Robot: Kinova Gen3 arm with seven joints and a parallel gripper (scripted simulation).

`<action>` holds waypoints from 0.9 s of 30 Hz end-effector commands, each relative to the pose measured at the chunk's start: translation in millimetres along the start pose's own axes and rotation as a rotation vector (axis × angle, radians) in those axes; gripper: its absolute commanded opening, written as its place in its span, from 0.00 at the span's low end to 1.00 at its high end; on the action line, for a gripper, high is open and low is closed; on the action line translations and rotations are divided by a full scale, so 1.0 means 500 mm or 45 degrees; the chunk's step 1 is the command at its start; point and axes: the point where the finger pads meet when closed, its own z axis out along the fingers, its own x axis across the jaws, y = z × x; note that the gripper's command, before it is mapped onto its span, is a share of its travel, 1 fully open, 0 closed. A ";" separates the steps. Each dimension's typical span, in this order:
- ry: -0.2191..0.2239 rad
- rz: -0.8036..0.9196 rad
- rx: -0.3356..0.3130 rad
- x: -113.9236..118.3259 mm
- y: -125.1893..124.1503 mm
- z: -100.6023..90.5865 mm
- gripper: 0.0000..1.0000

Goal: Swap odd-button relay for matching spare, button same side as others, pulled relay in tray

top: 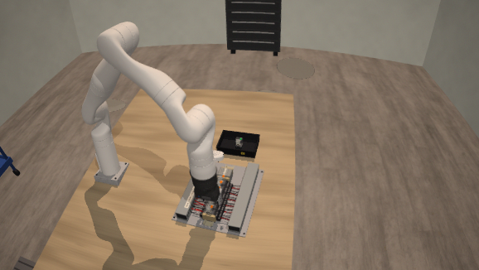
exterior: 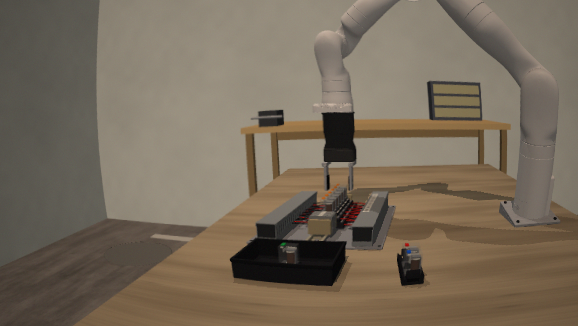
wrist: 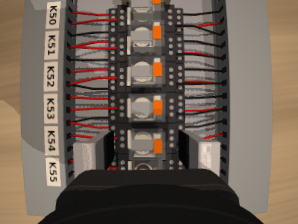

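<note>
My gripper is open and empty, above the relay row, its fingers on either side of it. In the wrist view the row's relays that show their buttons have orange ones on the right side. The relay lowest in that view is mostly hidden by the gripper body. A relay with a green button lies in the black tray. A small black holder carries clear relay bodies with a red and a blue button showing; it is hidden in the top view.
Grey wire ducts run along both sides of the row, with red and black wires between. A beige block stands at the row's end nearest the tray. Labels K50 to K55 show on the left duct in the wrist view.
</note>
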 end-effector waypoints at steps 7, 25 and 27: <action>0.003 0.000 -0.001 0.002 0.001 -0.006 1.00; 0.004 0.000 -0.001 0.002 0.001 -0.015 1.00; 0.004 0.000 -0.001 0.002 0.001 -0.017 1.00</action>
